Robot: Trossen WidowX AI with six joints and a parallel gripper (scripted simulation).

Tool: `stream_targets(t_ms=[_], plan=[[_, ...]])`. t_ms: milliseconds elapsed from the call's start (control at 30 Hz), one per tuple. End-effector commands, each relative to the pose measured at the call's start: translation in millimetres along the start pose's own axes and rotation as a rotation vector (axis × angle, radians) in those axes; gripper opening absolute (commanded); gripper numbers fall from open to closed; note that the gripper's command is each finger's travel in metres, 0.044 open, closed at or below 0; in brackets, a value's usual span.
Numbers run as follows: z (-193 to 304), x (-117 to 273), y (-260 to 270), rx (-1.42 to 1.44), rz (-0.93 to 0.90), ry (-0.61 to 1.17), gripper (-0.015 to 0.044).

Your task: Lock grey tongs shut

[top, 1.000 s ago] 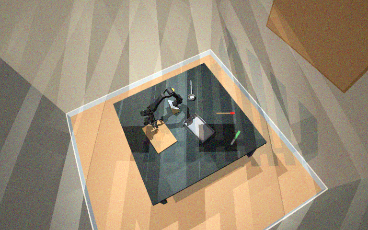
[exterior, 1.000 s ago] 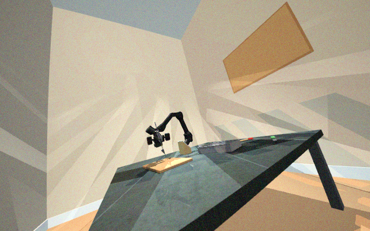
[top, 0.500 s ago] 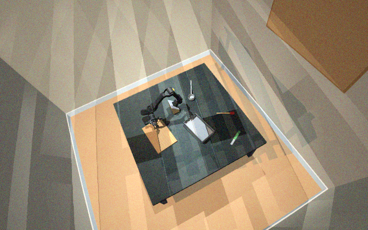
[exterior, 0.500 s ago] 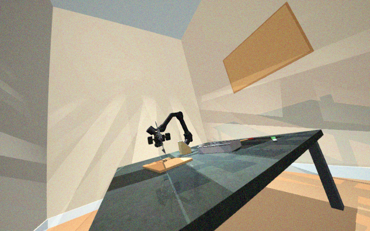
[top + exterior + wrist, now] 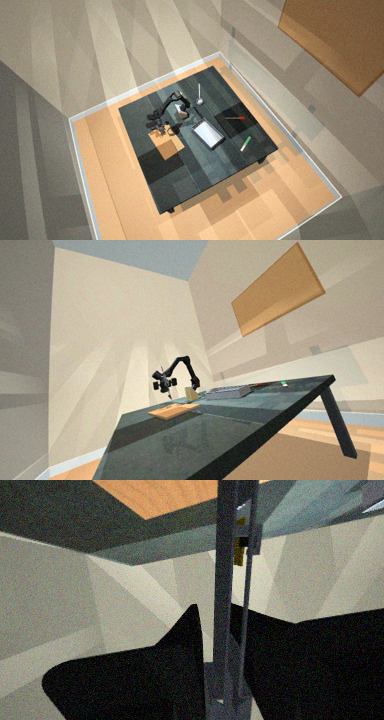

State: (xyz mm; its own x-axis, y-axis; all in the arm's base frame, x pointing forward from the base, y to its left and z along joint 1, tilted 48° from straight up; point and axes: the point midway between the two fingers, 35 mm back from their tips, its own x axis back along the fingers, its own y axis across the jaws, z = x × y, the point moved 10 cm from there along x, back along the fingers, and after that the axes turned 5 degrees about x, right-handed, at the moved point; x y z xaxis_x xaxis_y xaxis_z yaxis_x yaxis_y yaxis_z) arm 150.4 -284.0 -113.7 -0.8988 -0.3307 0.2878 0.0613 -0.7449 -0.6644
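Observation:
My gripper (image 5: 160, 127) (image 5: 164, 383) (image 5: 207, 608) is shut on the grey tongs (image 5: 169, 395) (image 5: 223, 570). It holds them steeply upright in the air, above the far left part of the wooden board (image 5: 169, 148) (image 5: 169, 411) (image 5: 150, 500). In the wrist view the two tong arms run close together and almost parallel, with a small yellow and black part between them. Which end of the tongs points up, and whether the hinge is locked, I cannot tell. The roasting tin (image 5: 208, 134) (image 5: 226, 393) stands right of the board, without the tongs on it.
A pale wedge-shaped block (image 5: 182, 114) (image 5: 191, 394) stands near the arm's base. A white ladle-like thing (image 5: 199, 101) lies behind the tin. A red-ended stick (image 5: 235, 118) (image 5: 259, 384) and a green and white marker (image 5: 245, 143) (image 5: 284, 383) lie to the right.

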Motion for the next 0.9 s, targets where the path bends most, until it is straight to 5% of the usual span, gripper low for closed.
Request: stream_targets(t_ms=[0,867], plan=[[1.7,1.2,-0.1,0.003,0.002,0.01,-0.015],[27.8,-27.1,27.2,-0.024,-0.031,-0.274,-0.015]])
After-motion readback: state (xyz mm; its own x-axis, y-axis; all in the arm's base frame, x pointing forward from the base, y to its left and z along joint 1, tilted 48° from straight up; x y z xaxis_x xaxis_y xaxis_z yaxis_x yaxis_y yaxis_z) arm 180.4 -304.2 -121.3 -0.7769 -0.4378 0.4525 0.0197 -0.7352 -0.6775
